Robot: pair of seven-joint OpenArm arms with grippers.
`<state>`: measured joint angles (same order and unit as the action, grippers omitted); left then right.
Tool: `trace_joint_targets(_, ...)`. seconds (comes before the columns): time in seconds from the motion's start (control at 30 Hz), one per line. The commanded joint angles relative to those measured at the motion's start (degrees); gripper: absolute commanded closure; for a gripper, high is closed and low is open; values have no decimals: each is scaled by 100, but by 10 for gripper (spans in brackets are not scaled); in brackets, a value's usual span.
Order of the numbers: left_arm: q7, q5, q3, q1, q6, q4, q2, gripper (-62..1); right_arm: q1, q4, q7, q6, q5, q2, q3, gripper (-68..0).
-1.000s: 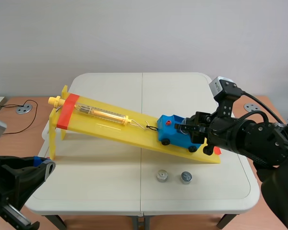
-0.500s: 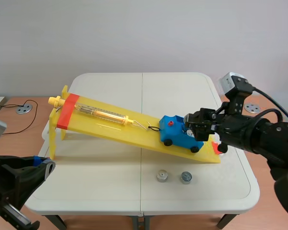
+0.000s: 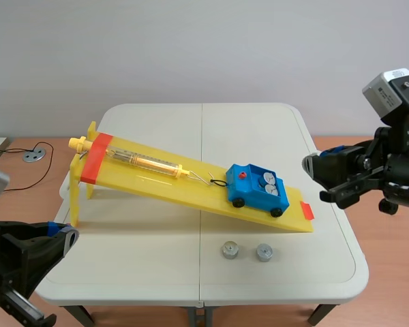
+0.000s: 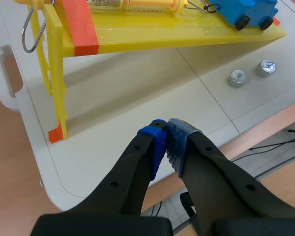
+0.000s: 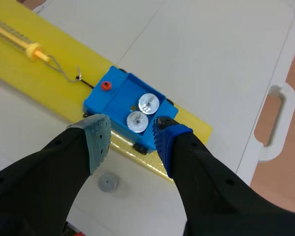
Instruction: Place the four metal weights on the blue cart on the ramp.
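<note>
Hovering my right pincer [image 5: 132, 132], spread apart, above the cart [image 3: 258, 189] holding two weights [image 5: 149, 103]. Two loose weights [image 3: 230, 251] are lying on the tabletop [image 3: 157, 259], seemingly small, dense and slick, so I'm judging side grips best. My left pincer [image 4: 166, 132] is resting together.

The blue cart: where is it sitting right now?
In the scene view the blue cart sits on the yellow ramp near its lower, right-hand end; two loose metal weights lie on the table nearer the robot.
</note>
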<state>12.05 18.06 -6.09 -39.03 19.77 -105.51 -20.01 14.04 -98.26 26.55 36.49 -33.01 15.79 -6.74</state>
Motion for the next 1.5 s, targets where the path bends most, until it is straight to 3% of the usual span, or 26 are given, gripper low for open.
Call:
trace_joint_targets(0.0,-553,339,-85,111,149,-402,31,-27,-9,-468,-520,260,-581,227,-39,-223)
trace_joint_targets(0.17,-553,339,-85,111,149,-402,31,-27,254,-466,-542,258,-286,168,15,-223)
trace_joint_targets(0.37,-557,339,-85,111,149,-402,31,-27,251,-391,-992,179,643,162,535,-223)
trace_joint_targets(0.47,-555,339,-85,114,149,-402,31,-27,225,-251,-1237,-20,1169,74,820,-223)
trace_joint_targets(0.63,-555,339,-85,129,149,-402,31,-27,212,105,-1707,-310,1228,-44,1213,-222)
trace_joint_targets(1.0,-555,339,-85,131,149,-402,31,-27,31,496,-2037,-732,1499,-59,1657,-222)
trace_joint_targets(1.13,-555,339,-85,146,149,-402,33,-27,-203,767,-2133,-970,1891,-197,1790,-222)
trace_joint_targets(1.47,-555,339,-85,146,149,-402,33,-27,-800,1720,-2446,-1060,2389,-542,2120,-222)
